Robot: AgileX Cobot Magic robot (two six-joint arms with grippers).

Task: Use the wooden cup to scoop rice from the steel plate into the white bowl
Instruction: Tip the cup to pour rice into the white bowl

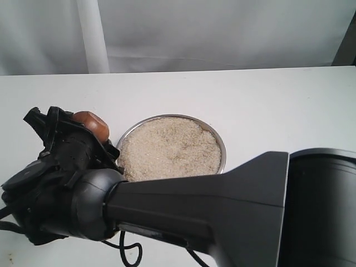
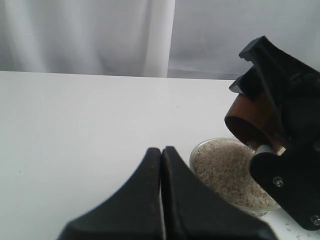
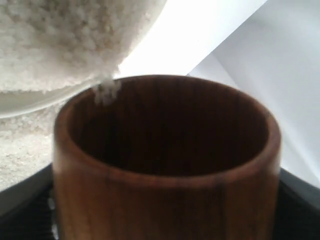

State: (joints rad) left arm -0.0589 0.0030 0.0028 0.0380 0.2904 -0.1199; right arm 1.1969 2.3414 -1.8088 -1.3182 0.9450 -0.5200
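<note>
The steel plate (image 1: 220,146) sits mid-table, heaped with rice (image 1: 167,150). Just left of it, my right gripper (image 1: 83,125) is shut on the wooden cup (image 1: 92,123), having reached across. In the left wrist view the cup (image 2: 250,120) is tipped over the steel plate (image 2: 196,152), which holds rice (image 2: 225,172). The right wrist view shows the cup's dark inside (image 3: 170,125) nearly empty, a few grains (image 3: 106,91) at its lip beside the plate's rim (image 3: 45,97). The plate is plain to see in the exterior view. My left gripper (image 2: 161,150) is shut on nothing, away from the plate.
The white table (image 1: 267,100) runs back to a pale curtain (image 1: 222,33). The right arm's dark body (image 1: 222,206) fills the front of the exterior view. A few loose grains (image 2: 292,227) lie on the table beside the plate.
</note>
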